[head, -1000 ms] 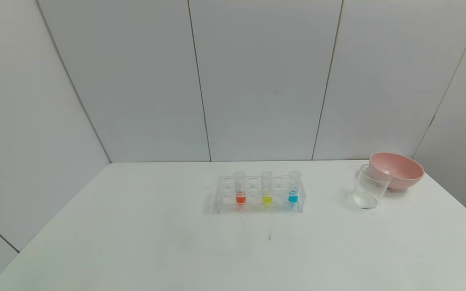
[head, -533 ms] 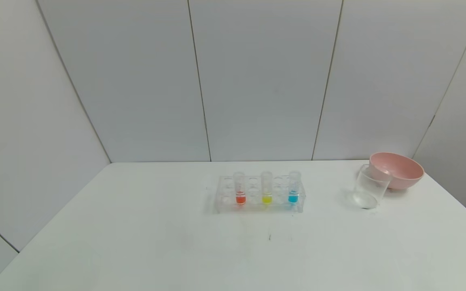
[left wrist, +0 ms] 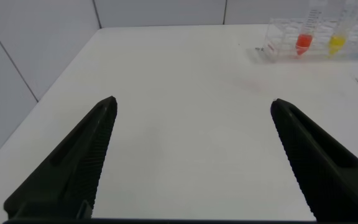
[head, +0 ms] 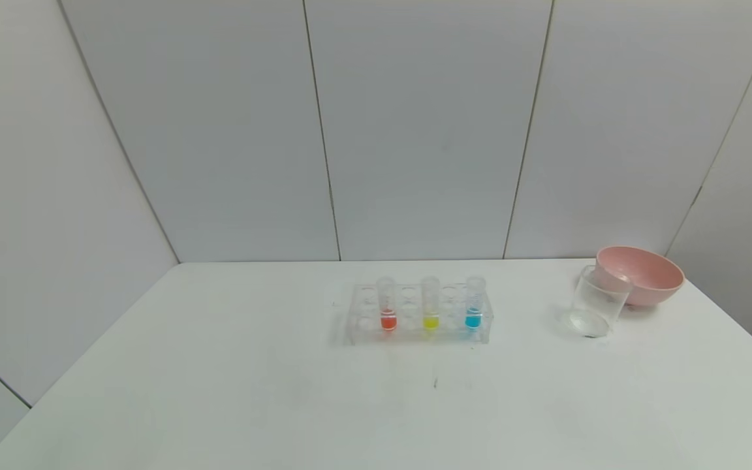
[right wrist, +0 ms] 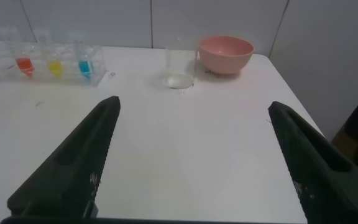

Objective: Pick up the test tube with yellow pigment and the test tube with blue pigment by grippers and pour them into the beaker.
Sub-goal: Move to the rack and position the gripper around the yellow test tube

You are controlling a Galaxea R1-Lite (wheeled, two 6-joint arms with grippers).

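The test tube with yellow pigment (head: 430, 307) and the test tube with blue pigment (head: 474, 305) stand upright in a clear rack (head: 415, 333) at the table's middle. Both show in the right wrist view, yellow (right wrist: 55, 67) and blue (right wrist: 84, 67). The beaker (head: 595, 302) stands upright at the right, in front of a pink bowl. It also shows in the right wrist view (right wrist: 179, 62). Neither gripper shows in the head view. My left gripper (left wrist: 192, 102) is open and empty over bare table, well short of the rack. My right gripper (right wrist: 194, 102) is open and empty, short of the beaker.
An orange-liquid tube (head: 387, 307) stands in the rack's left hole. A pink bowl (head: 640, 273) sits behind the beaker near the table's right edge. Grey wall panels close the back and left. A white table (head: 284, 405) stretches in front of the rack.
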